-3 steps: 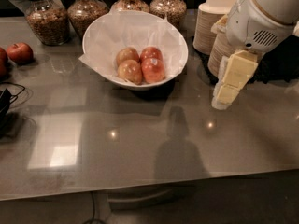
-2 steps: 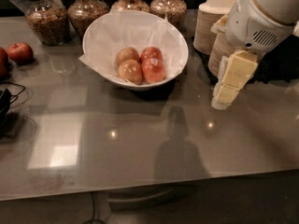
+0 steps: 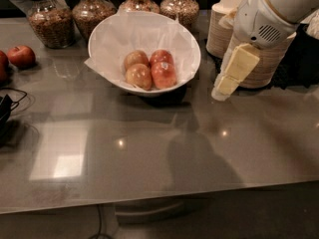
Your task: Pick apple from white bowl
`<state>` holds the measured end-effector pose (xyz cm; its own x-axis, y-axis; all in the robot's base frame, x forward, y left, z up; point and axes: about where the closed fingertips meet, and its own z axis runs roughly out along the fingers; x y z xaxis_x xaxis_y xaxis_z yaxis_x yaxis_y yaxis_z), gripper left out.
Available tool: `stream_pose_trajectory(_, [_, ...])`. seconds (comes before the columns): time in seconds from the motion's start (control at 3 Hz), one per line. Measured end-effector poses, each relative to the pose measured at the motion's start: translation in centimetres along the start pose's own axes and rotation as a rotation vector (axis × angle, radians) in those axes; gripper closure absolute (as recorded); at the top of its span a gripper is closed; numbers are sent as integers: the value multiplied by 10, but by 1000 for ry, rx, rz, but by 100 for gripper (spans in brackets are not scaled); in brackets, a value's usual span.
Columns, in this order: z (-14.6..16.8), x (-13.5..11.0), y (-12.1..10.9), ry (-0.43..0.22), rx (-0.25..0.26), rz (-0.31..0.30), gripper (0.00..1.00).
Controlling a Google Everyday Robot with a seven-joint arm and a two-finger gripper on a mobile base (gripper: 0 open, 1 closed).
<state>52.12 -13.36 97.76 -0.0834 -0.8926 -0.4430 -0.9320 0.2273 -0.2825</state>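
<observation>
Our hand hangs just above the counter, empty as far as we see, and it is open. To its left in the camera view sits the white bowl, near but apart from the hand. The apple lies inside, on the side nearest the hand, touching three other apples. Stacked tan bowls stand just behind the hand.
</observation>
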Motion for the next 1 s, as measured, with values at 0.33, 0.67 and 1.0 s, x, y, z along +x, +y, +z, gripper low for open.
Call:
stream_pose_trajectory(0.33, [8, -19, -19, -81, 14, 24, 0])
stream_pose_trajectory(0.67, [16, -34, -28, -135, 1, 43, 0])
stream_pose_trajectory(1.0, [24, -42, -34, -168, -7, 60, 9])
